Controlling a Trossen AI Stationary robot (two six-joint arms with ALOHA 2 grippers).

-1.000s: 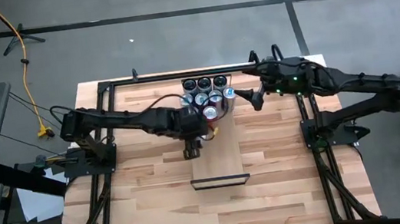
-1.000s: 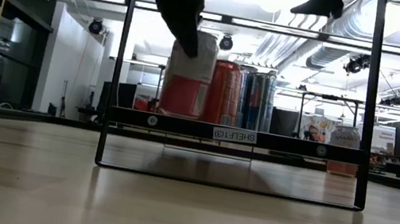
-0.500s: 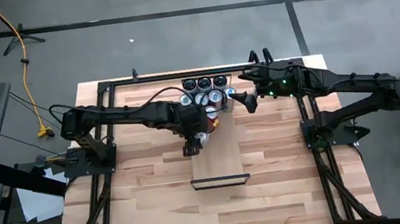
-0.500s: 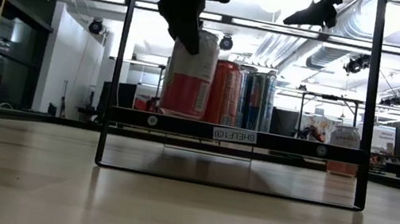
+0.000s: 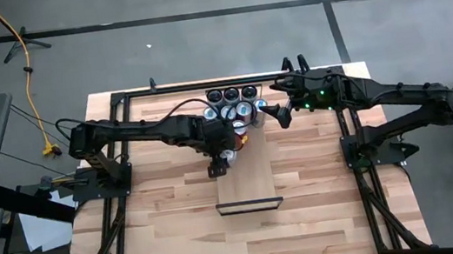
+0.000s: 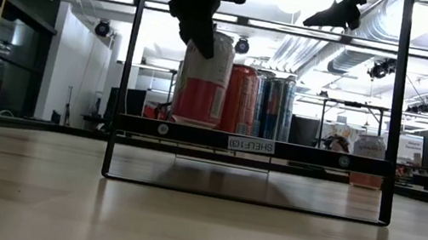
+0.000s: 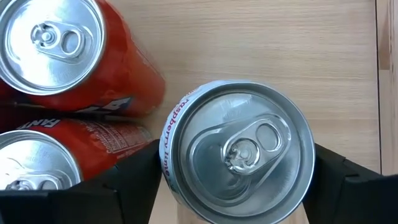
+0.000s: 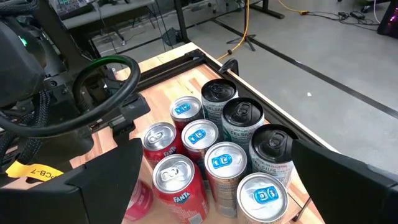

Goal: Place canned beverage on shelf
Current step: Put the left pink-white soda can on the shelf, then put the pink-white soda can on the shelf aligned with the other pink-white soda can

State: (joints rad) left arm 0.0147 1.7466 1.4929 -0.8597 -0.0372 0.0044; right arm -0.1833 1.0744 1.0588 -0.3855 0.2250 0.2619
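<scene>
The left gripper (image 5: 223, 151) hides most of the can (image 7: 239, 144) from above; the shelf (image 6: 253, 144) label is too small to read.

Clustered upright cans (image 8: 214, 155), wooden tabletop (image 8: 180, 68), left arm (image 8: 56, 74)

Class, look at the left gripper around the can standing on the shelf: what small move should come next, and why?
Probably a straight lift of the left gripper. The white-and-red can stands upright on the shelf beside the orange cans, and the fingers flank its sides with slight gaps showing, so opening a touch more and rising should clear it without tipping.
</scene>
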